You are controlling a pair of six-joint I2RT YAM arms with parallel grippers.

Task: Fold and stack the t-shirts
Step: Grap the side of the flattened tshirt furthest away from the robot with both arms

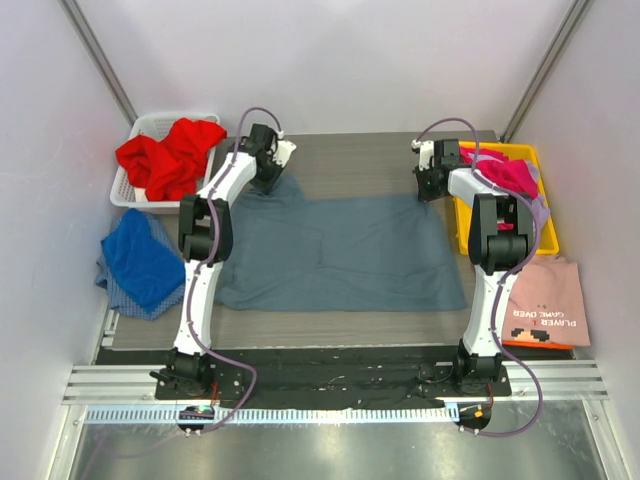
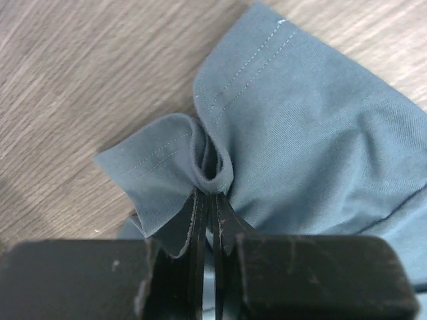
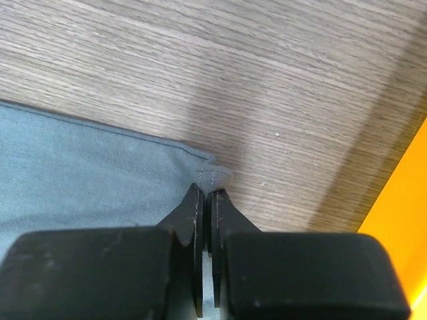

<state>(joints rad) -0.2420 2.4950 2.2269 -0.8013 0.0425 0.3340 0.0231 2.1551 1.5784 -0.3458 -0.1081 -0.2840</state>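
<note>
A large slate blue-grey t-shirt (image 1: 340, 250) lies spread flat on the wooden table. My left gripper (image 1: 271, 176) is shut on a bunched fold at its far left corner, by a stitched hem (image 2: 212, 188). At the far right corner, my right gripper (image 1: 431, 189) is shut on the hemmed tip of the cloth (image 3: 212, 191). A red t-shirt (image 1: 170, 155) fills a white basket (image 1: 150, 124). A royal blue t-shirt (image 1: 140, 255) lies at the left. A magenta t-shirt (image 1: 505, 170) sits in a yellow bin (image 1: 545, 235). A pale pink t-shirt (image 1: 545, 300) lies folded at the right.
The yellow bin's edge (image 3: 400, 220) stands close to the right of my right gripper. A blue checked cloth (image 1: 118, 290) lies under the royal blue shirt. Bare wood (image 1: 350, 165) shows beyond the grey shirt, between the two grippers.
</note>
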